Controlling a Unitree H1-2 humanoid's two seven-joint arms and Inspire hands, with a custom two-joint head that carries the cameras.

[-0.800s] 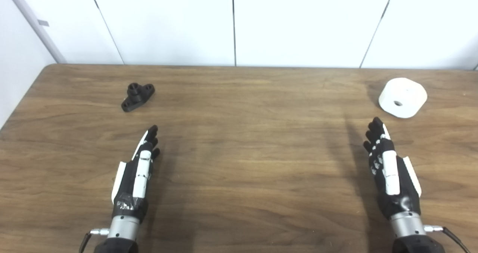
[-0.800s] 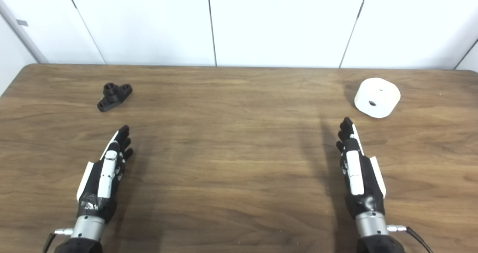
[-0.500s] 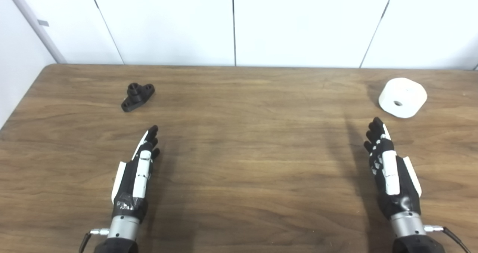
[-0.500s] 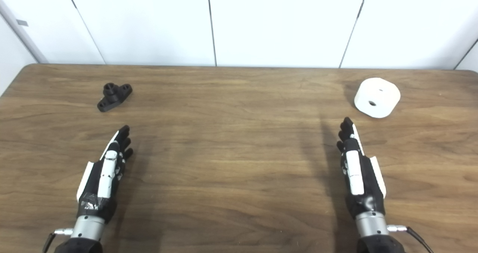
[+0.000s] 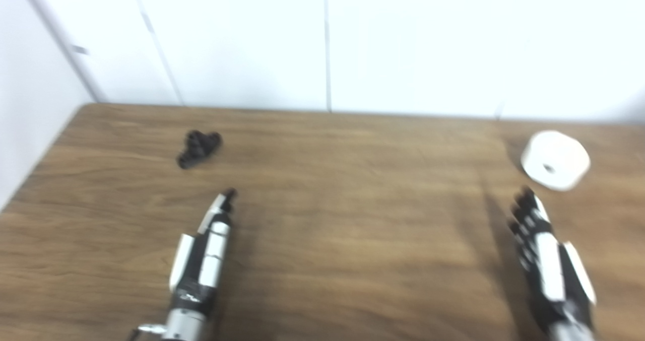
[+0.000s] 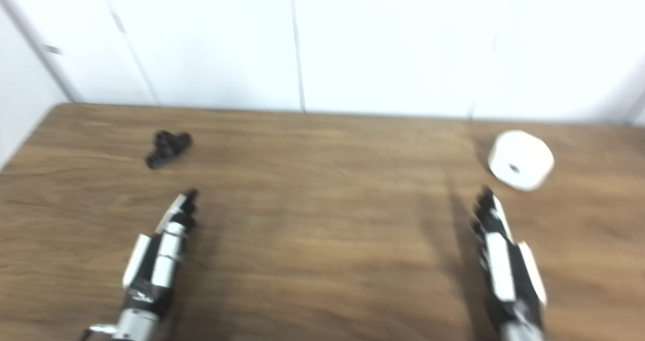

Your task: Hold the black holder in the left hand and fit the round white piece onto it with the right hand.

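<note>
Both the left hand (image 5: 201, 260) and the right hand (image 5: 546, 260) lie flat, fingers extended, holding nothing. Only the camera has shifted and blurred since a moment ago; neither part has moved, so no grasp has begun. The knobbly black holder (image 5: 198, 148) sits far-left on the wood-grain tabletop (image 5: 352, 220); the smooth round white piece (image 5: 555, 160), centre-holed, lies near the right fingertips.

Wooden table (image 5: 322, 240): black holder (image 5: 198, 148) far-left, white piece (image 5: 555, 159) far-right.
</note>
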